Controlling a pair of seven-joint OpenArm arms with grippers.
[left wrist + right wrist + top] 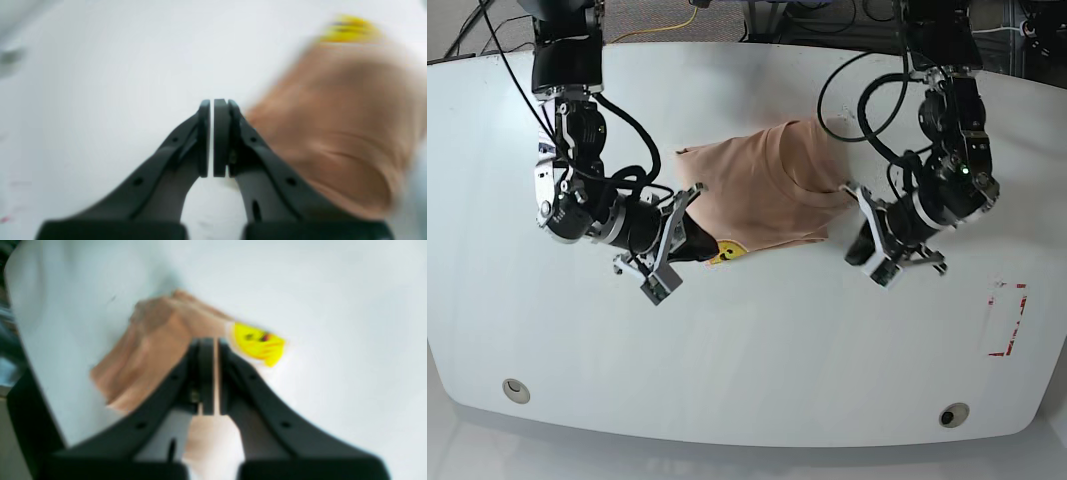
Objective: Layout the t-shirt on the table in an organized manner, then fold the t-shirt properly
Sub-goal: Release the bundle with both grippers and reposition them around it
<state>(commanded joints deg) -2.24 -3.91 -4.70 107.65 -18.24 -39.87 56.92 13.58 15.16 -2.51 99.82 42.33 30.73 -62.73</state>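
So: t-shirt [772, 185] sits bunched up on the table [747, 340], roughly mid-table toward the far side, not spread flat. Peach fabric, folded over itself in a lumpy heap. Collar band shows as a curved ridge across the top of the heap. Yellow smiley print [725, 252] pokes out at the near-left edge of the pile.

Right gripper [689, 222], on the left side in the base view, sits at the near-left edge of the shirt, just beside the smiley. Its wrist view shows the fingers [206, 373] nearly together, a thin slit between the pads, peach cloth visible through and below that slit. Cannot tell whether any fabric is actually pinched; the view is blurred.

Left gripper [859, 208], on the right side in the base view, is at the right edge of the shirt. Its wrist view shows the pads [222, 136] almost closed, only a narrow gap with white table showing through it. Nothing between them. Shirt [340, 126] lies just beside that gripper, blurred; contact unclear.

Also on the table: red tape mark [1010, 320] near the right edge, well apart from the shirt. Two round grommets along the near edge, one left [516, 388], one right [949, 414].
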